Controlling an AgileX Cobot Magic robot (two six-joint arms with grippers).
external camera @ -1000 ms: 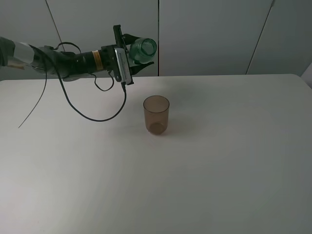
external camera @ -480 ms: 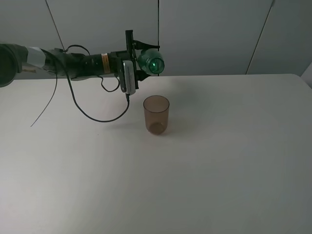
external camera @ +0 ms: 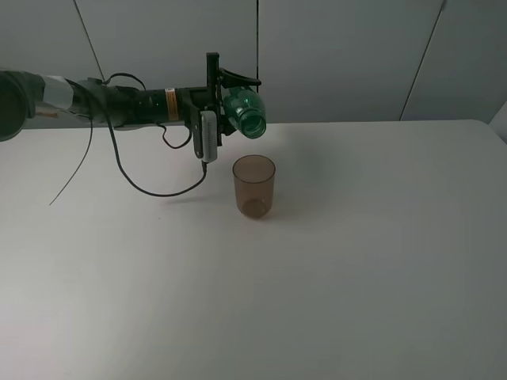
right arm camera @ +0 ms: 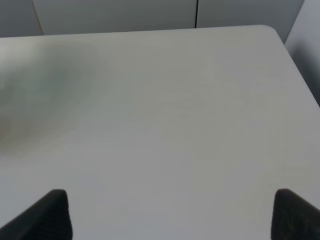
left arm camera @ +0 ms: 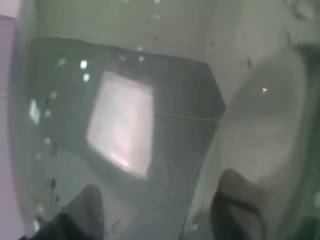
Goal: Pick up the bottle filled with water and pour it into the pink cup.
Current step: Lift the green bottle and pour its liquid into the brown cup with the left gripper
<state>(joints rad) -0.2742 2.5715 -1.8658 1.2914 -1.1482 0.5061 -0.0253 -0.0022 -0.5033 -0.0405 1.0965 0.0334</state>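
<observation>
Left arm (external camera: pixel 119 103) reached in level from the left, well above the table (external camera: pixel 356 285). Left gripper (external camera: pixel 228 96) was clamped on the bottle (external camera: pixel 247 113), one finger above its body and one below. The bottle lay tipped past level, its open mouth angled down and toward the camera. The mouth hung above the cup (external camera: pixel 253 185), just behind the rim and clear of it. The cup stood upright on the table near the middle, touched by nothing. A black cable (external camera: pixel 150 188) looped down from the wrist, sagging to the tabletop left of the cup.

Left wrist view: the bottle's green wall (left arm camera: pixel 125 125) filled the frame, blurred, with small pale specks on it. Two dark fingers (left arm camera: pixel 85 215) showed at one edge. Water level could not be judged.

Right wrist view: right gripper (right arm camera: pixel 172 215) held its fingers spread wide, with only bare table (right arm camera: pixel 175 100) between them. This gripper did not show in the high view.
</observation>
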